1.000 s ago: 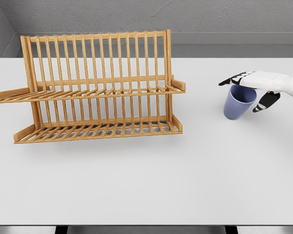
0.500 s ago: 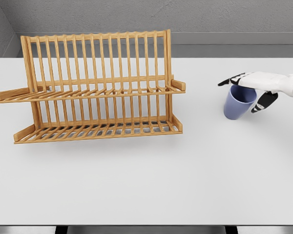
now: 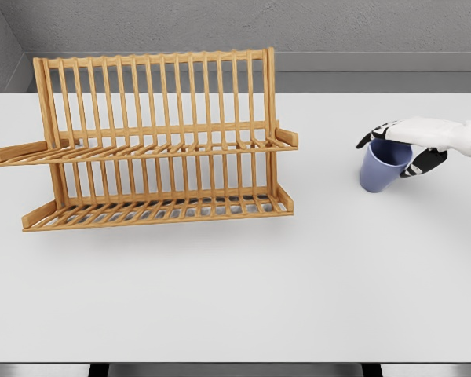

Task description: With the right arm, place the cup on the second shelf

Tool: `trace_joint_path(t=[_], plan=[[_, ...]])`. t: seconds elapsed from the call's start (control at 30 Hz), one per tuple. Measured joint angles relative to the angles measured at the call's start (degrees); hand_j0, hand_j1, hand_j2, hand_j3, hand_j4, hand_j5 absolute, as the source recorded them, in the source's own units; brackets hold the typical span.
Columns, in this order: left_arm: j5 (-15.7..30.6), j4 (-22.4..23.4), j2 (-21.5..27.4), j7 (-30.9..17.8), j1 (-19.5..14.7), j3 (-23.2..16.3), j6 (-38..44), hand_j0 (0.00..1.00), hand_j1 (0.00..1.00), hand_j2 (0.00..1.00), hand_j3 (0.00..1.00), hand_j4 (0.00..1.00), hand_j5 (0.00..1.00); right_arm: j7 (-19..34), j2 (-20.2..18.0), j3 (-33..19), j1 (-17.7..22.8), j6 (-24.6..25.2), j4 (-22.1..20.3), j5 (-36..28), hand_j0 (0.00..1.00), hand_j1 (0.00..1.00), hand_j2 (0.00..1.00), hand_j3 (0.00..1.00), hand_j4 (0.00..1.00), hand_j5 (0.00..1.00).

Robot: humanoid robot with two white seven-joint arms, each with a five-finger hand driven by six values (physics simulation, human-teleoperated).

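Head view: white table (image 3: 235, 298) with wooden two-tier dish rack (image 3: 153, 141) at about 10 o'clock, both shelves bare. Blue cup (image 3: 383, 167) at 3 o'clock, standing on the table, tilted slightly, mouth up, well apart from the rack. Right hand (image 3: 408, 141) comes in from the right edge, palm over the cup's rim, dark fingertips (image 3: 366, 140) curled down around its far and near sides, closing narrow on the cup. The cup is not lifted off the surface.
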Motion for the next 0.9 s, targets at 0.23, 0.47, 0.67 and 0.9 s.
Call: trace_joint_path(t=[0.23,0.47,0.67,0.9], plan=[[0.0,0.0,0.0,0.0,0.0,0.0,0.0,1.0,1.0,1.0,1.0,1.0,1.0,0.0,0.0,0.0,-0.4,-0.1,-0.1,0.1,0.71,0.71,0.71,0.71,0.71,0.71],[0.0,0.0,0.0,0.0,0.0,0.0,0.0,1.0,1.0,1.0,1.0,1.0,1.0,-0.1,-0.1,0.0,-0.4,-0.2,-0.2,0.2,0.67,0.67,0.67,0.67,0.67,0.67],[0.0,0.0,0.0,0.0,0.0,0.0,0.0,1.0,1.0,1.0,1.0,1.0,1.0,-0.1,-0.3,-0.1,-1.0,-0.5,-0.3,0.2,0.67,0.67,0.67,0.67,0.67,0.67],[0.0,0.0,0.0,0.0,0.0,0.0,0.0,1.0,1.0,1.0,1.0,1.0,1.0,0.0,-0.6,-0.5,-1.8,-0.8,-0.5,0.2,0.67,0.67,0.67,0.67,0.67,0.67]])
